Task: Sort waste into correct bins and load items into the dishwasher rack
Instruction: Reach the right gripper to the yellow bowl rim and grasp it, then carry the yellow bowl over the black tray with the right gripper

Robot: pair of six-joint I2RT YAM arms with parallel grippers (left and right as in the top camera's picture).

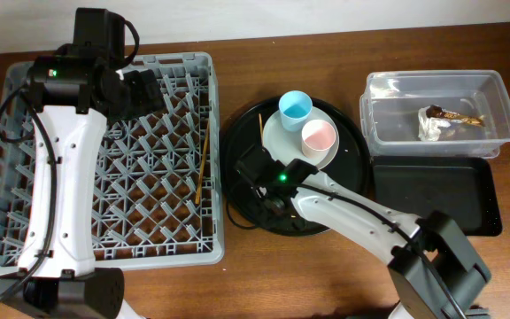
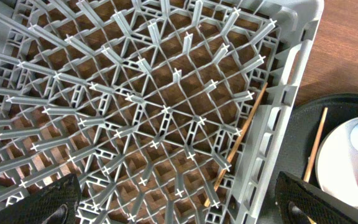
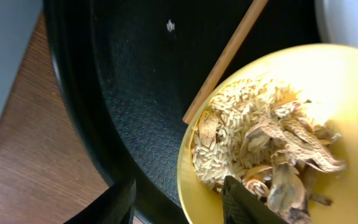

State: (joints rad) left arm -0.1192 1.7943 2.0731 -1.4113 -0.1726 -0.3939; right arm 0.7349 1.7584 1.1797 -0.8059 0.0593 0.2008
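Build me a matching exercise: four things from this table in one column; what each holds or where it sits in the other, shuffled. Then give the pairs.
1. light blue cup
2. brown-and-gold wrapper
3. yellow bowl
4. dishwasher rack

A. holds a wooden chopstick
B. holds food scraps
C. stands on the pale grey plate
D. lies in the clear tub

Pairs: 1-C, 2-D, 3-B, 4-A.

Grey plastic rack (image 2: 294,56) matt; round black tray (image 3: 135,93) pebbled; yellow bowl (image 3: 353,68) glossy; chopstick (image 3: 225,59) bare wood.
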